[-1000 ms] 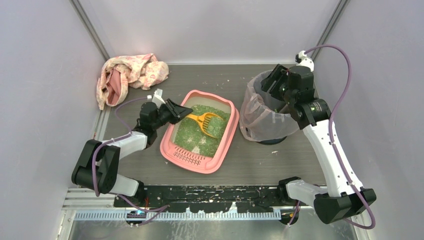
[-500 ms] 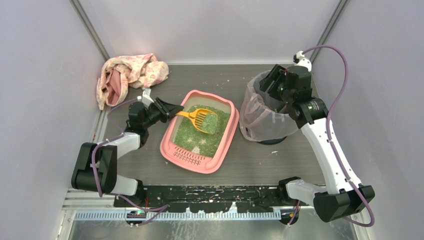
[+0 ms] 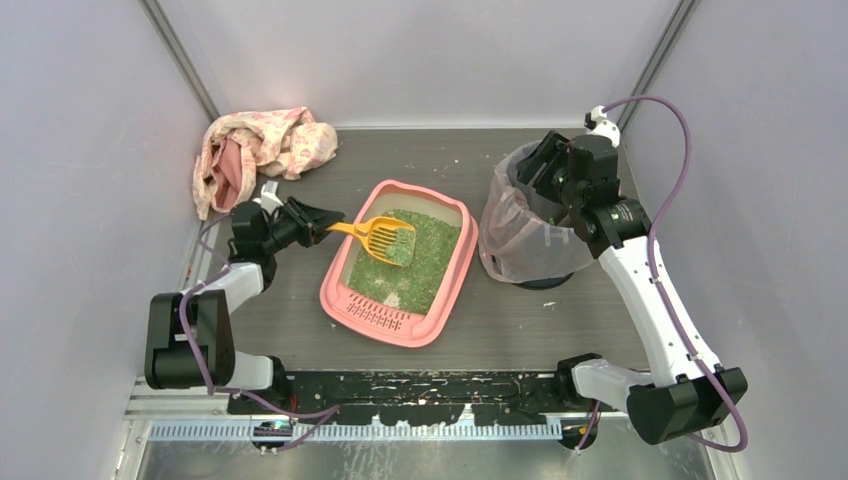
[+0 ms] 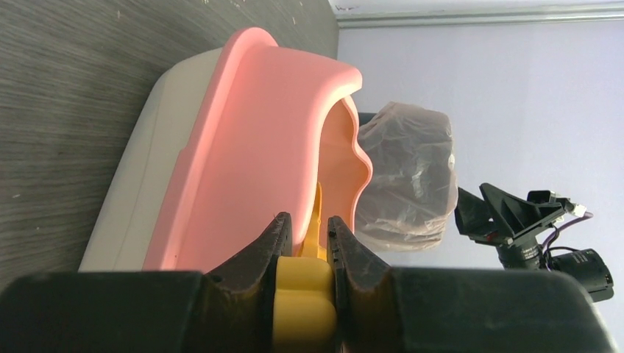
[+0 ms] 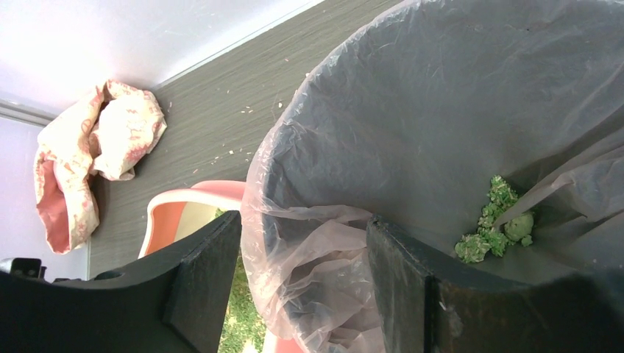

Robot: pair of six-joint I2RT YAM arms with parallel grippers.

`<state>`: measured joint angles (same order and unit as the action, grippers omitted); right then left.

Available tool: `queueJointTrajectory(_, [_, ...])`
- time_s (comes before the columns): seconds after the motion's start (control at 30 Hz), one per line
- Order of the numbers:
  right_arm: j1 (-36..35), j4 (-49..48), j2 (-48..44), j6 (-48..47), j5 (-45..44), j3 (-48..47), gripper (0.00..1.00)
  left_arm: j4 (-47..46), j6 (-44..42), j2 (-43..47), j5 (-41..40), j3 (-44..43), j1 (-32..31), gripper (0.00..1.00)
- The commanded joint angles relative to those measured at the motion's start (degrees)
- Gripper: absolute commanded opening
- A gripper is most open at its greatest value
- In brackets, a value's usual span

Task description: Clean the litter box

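The pink litter box (image 3: 336, 288) lies mid-table with green granules (image 3: 428, 250) inside and its grate lip (image 3: 378, 315) at the near end. My left gripper (image 3: 327, 226) is shut on the handle of a yellow scoop (image 3: 384, 238), whose head carries granules over the box's left part. In the left wrist view my left gripper (image 4: 307, 222) pinches the yellow handle (image 4: 303, 294) just outside the box's wall (image 4: 250, 162). My right gripper (image 3: 546, 166) is open. In the right wrist view it (image 5: 302, 246) straddles the bag-lined rim of the dark bin (image 5: 441, 110).
The bin (image 3: 528, 232) stands right of the box and holds a few green clumps (image 5: 491, 220). A pink-and-white cloth (image 3: 262, 150) lies bunched in the back left corner. Small crumbs are scattered on the dark table. Walls close in on both sides.
My left gripper has drawn back to the left with the scoop, whose head moved from the box's middle to its left part. The right arm has barely moved.
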<state>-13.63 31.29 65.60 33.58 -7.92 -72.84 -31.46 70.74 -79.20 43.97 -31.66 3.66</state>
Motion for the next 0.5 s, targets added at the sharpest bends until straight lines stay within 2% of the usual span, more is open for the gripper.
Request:
queueJointTrajectory(0.0, [0.31,-3.77,-1.79,0.61,-0.26,-0.72,0.68,0.87,0.59,0.02,4.88,-3.32,0.54,0.0])
queueJointTrajectory(0.1, [0.29,-4.02,-2.05,0.67,-0.26,-0.44,0.68,-1.15,1.9,-1.14,5.04,-3.86,-0.41,0.0])
queueJointTrajectory(0.23, [0.29,-4.25,-2.21,0.61,0.01,0.1,0.68,-9.77,7.32,-3.54,4.75,-2.99,-2.66,0.0])
queueJointTrajectory(0.33, [0.27,-4.33,-2.87,0.61,-0.46,0.35,0.68,-12.21,9.45,-4.29,3.76,-2.58,-3.07,0.0])
queueJointTrajectory(0.37, [0.27,-4.4,-3.0,0.58,-0.43,0.48,0.68,-12.81,9.99,-4.81,3.95,-2.76,-5.14,0.0])
queueJointTrajectory(0.47, [0.27,-3.85,-3.21,0.22,-0.57,0.22,0.68,-16.22,12.58,-4.8,4.34,-1.97,-4.01,0.0])
